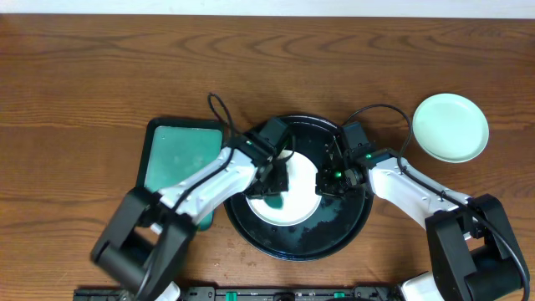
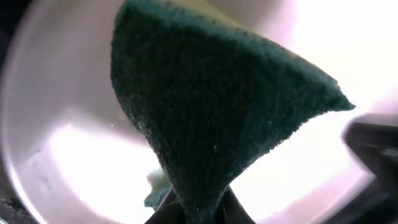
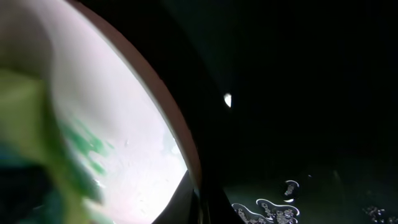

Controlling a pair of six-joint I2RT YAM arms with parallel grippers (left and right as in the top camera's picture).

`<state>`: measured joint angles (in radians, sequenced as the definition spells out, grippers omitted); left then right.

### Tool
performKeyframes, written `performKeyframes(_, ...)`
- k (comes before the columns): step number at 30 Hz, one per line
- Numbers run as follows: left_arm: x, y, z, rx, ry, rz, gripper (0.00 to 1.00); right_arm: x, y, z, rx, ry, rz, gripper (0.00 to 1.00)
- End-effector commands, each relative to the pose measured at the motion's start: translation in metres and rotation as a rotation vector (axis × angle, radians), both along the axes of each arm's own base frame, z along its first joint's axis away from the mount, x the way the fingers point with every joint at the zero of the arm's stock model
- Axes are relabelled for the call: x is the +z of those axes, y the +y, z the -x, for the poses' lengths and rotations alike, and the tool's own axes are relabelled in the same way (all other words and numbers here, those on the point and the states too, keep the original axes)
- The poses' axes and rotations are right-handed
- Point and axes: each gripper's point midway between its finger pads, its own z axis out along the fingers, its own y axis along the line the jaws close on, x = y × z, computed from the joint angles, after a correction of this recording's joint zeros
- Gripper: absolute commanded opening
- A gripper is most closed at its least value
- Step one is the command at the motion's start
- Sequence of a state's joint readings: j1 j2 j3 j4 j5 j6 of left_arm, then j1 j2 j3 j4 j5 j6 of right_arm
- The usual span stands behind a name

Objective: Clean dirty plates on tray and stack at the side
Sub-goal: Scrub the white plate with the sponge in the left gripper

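A white plate (image 1: 297,196) lies in the round black tray (image 1: 334,242). My left gripper (image 1: 276,186) is shut on a dark green sponge (image 2: 211,112) and presses it on the plate's left part (image 2: 81,155), where the sponge's teal end (image 2: 158,186) shows. My right gripper (image 1: 328,180) is shut on the plate's right rim (image 3: 180,143). Green smears (image 3: 84,143) show on the plate in the right wrist view. A mint green plate (image 1: 450,127) lies on the table at the right. A third plate is out of view.
A teal rectangular tray (image 1: 180,155) lies left of the black tray, under my left arm. Water drops (image 3: 280,208) sit on the black tray's floor. Arm cables loop over the tray's far rim.
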<state>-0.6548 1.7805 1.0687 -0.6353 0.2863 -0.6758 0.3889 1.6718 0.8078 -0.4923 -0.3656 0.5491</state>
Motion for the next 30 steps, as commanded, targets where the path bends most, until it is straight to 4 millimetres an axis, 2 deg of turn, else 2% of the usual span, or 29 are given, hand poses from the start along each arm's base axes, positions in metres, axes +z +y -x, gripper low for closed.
performKeyframes(1,-0.014,0.001,0.005,0.052,0.080,-0.029,0.07,-0.013,0.002,0.005,-0.012,0.033,0.025,0.01)
performKeyframes(3,-0.019,-0.007,0.013,0.045,0.136,0.012,0.07,-0.013,0.002,0.006,-0.011,0.033,0.024,0.01)
performKeyframes(5,-0.017,-0.023,0.020,0.033,0.196,0.103,0.07,-0.013,0.003,0.006,-0.011,0.034,0.021,0.01)
performKeyframes(10,0.001,-0.062,0.027,-0.009,0.277,0.338,0.07,-0.012,0.006,0.007,-0.007,0.042,0.004,0.01)
performKeyframes(16,0.006,-0.077,0.014,0.012,0.249,0.409,0.07,-0.012,0.005,0.011,-0.006,0.059,0.008,0.01)
performKeyframes(20,-0.008,-0.087,-0.003,0.009,0.188,0.437,0.07,-0.013,0.002,0.016,-0.013,0.083,0.018,0.01)
performKeyframes(23,-0.030,-0.081,-0.021,0.019,0.101,0.373,0.07,-0.014,0.001,0.019,-0.013,0.094,0.022,0.01)
performKeyframes(26,-0.052,-0.050,-0.040,0.043,0.011,0.217,0.07,-0.014,0.000,0.023,-0.012,0.114,0.028,0.01)
performKeyframes(30,-0.060,-0.012,-0.051,0.109,0.023,0.128,0.07,-0.013,0.001,0.028,-0.010,0.134,0.020,0.01)
